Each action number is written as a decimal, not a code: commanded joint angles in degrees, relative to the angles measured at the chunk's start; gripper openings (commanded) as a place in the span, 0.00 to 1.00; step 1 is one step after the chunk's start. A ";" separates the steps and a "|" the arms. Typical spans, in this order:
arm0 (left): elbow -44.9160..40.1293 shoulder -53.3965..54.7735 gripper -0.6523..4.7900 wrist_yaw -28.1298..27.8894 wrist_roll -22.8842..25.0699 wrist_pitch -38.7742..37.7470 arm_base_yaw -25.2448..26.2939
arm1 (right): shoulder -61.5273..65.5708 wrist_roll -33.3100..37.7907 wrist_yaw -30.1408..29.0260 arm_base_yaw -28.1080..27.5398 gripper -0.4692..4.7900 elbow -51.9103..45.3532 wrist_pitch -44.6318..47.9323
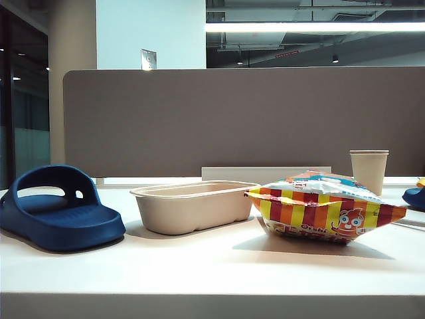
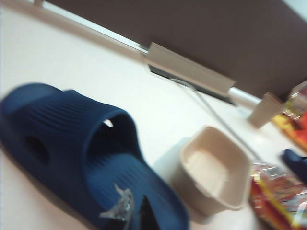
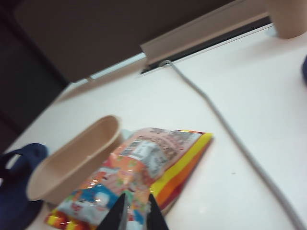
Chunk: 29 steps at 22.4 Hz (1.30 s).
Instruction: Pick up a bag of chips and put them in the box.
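The bag of chips (image 1: 323, 207) lies flat on the desk (image 1: 199, 266) just beside the box (image 1: 192, 206), nearer the front edge than the paper cup (image 1: 369, 170). A blue slipper (image 1: 56, 209) sits on the box's other side. The left gripper (image 2: 129, 211) hangs closed above the slipper, holding nothing, and the right gripper (image 3: 136, 213), jaws narrow, hangs over the bag, empty too.

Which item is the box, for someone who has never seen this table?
On the white table, look between the blue slipper and the striped bag of chips. The box is the shallow, long beige pulp tray, empty, unlike the small upright paper cup behind.
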 commanded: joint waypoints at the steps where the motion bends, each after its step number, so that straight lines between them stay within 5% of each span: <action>1: 0.20 0.04 0.16 3.80 -4.22 1.66 -0.04 | 0.04 2.29 -2.40 0.11 0.19 0.02 1.07; 12: 4.20 0.04 0.16 10.56 -8.33 4.22 -0.07 | 0.04 13.86 -6.45 0.13 0.19 0.42 0.33; 19: 16.63 0.44 0.17 13.79 -8.00 3.37 -0.07 | 0.48 12.76 -3.34 0.11 0.19 8.24 -9.64; 29: 32.20 15.78 0.19 32.15 -1.66 -4.37 -0.13 | 19.89 1.49 -3.23 0.13 0.23 26.67 -21.68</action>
